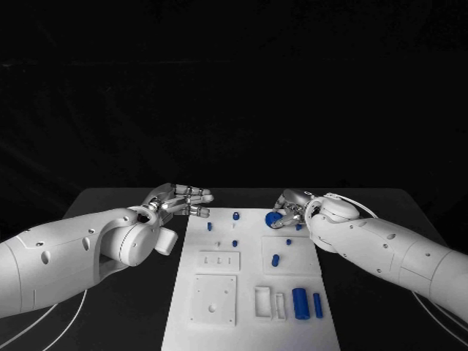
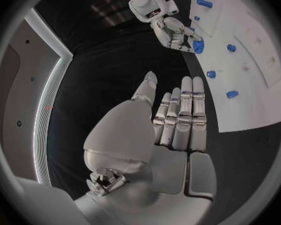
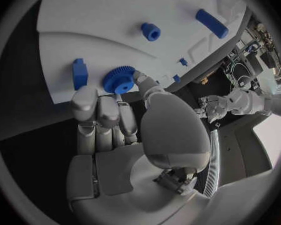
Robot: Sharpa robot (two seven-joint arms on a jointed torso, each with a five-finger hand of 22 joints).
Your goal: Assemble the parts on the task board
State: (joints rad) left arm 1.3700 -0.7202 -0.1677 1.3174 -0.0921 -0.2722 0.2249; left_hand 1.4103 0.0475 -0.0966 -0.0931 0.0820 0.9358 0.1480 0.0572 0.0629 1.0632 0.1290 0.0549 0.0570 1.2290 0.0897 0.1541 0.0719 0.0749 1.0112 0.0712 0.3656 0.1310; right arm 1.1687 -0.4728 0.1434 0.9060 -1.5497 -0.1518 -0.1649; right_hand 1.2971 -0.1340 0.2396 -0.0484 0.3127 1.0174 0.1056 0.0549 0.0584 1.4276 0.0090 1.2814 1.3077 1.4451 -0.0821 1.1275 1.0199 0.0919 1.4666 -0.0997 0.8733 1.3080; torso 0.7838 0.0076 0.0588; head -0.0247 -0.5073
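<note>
The white task board (image 1: 250,329) runs down the middle of the black table. At its far right corner my right hand (image 1: 290,207) pinches a blue gear (image 1: 273,218) between thumb and fingertips. The right wrist view shows the gear (image 3: 120,80) at the board's edge, with the thumb tip against its rim. I cannot tell whether the gear rests on the board or is lifted. My left hand (image 1: 181,199) hovers off the board's far left corner with its fingers straight and nothing in it. In the left wrist view this hand (image 2: 178,117) is clear of the board's edge (image 2: 253,100).
Several small blue pegs (image 1: 236,216) stand on the far half of the board. Two longer blue cylinders (image 1: 298,303) lie near its front right, beside white recessed frames (image 1: 213,298). Bare black table lies on both sides under my arms.
</note>
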